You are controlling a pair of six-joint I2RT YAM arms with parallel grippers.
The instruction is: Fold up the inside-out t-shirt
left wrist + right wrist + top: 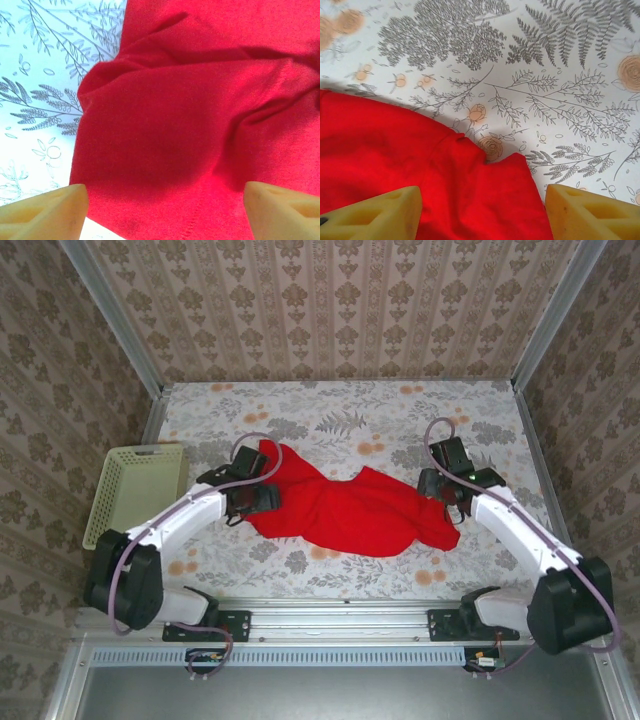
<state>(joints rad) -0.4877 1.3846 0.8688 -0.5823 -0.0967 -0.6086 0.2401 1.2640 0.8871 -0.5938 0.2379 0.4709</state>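
Note:
The red inside-out t-shirt (345,512) lies crumpled in a wide heap on the flower-print table (330,425), between both arms. My left gripper (262,498) sits at the shirt's left edge. In the left wrist view the gripper (165,212) is open, its yellow fingertips (45,212) spread wide over the wrinkled red cloth (190,125), which shows a stitched seam near the bottom. My right gripper (442,502) is at the shirt's right end. Seen from the right wrist, this gripper (482,212) is open too, and a corner of the shirt (395,155) lies between the fingers (592,212).
A pale yellow-green plastic basket (135,490) stands at the table's left edge, beside the left arm. Patterned walls close in the table on three sides. Bare tabletop (545,75) stretches beyond the shirt toward the back.

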